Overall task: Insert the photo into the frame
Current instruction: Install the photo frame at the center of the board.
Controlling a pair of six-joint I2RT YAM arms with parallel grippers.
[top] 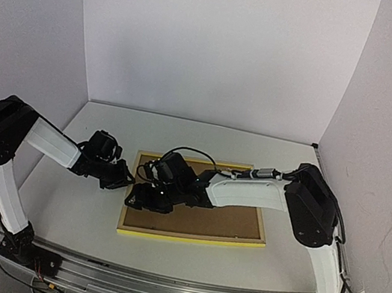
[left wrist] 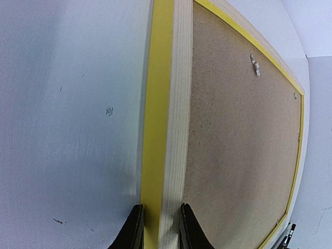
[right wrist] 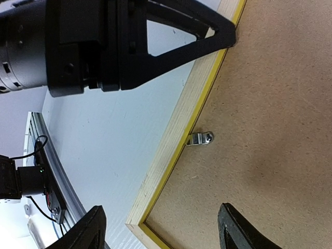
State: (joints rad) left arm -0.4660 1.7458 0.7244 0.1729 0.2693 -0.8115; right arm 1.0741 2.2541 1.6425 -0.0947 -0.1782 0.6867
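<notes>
Pinching the left rail of the frame (top: pixel 188 235) between its fingers, the left claw (top: pixel 124 176) is clenched on the yellow-and-pale-wood edge, one finger on the outer side and one on the inner. The frame lies flat and back-up near the middle of the white desk (top: pixel 78 209), its brown backing board (top: pixel 232 220) uppermost. Further right, the right claw (top: pixel 149 197) hangs released over the board's left part, close to the left claw, its jaws spread wide with a small metal clip (right wrist: pixel 199 138) on the board just ahead of them; whether its fingertips touch the board cannot be told.
</notes>
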